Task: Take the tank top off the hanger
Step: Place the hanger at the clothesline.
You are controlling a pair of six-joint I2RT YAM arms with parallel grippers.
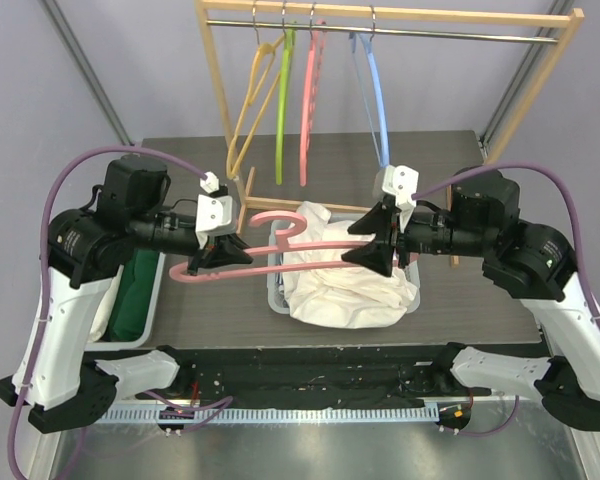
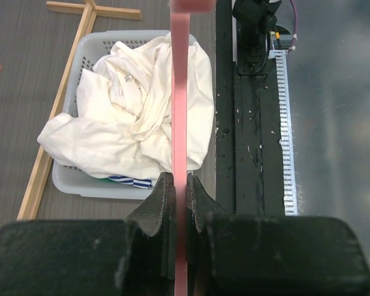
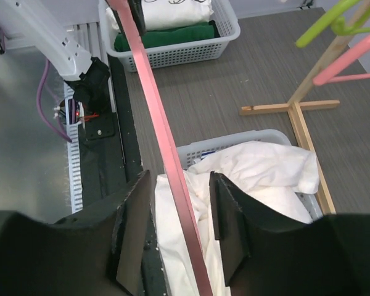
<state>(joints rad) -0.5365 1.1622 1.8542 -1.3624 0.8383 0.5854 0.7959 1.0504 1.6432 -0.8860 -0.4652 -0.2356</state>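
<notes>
One grip carries the pink plastic hanger (image 2: pixel 180 92), the left end effector (image 2: pixel 180 185) pinching its end while the right end effector (image 3: pixel 180 180) stands spread around the bar, so it may sag onto the crumpled white tank top (image 1: pixel 345 290) in the pale plastic basket (image 2: pixel 86 185) below.

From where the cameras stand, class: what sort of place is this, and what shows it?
Probably a robotics lab staged as a laundry corner: wooden clothes rack with coloured hangers, basket of white clothing, two robot arms.

Top cam looked steeply down from above. Both wrist cams sat close, sighting along the pink hanger (image 2: pixel 179 92), sharing the basket (image 2: pixel 111 36).
</notes>
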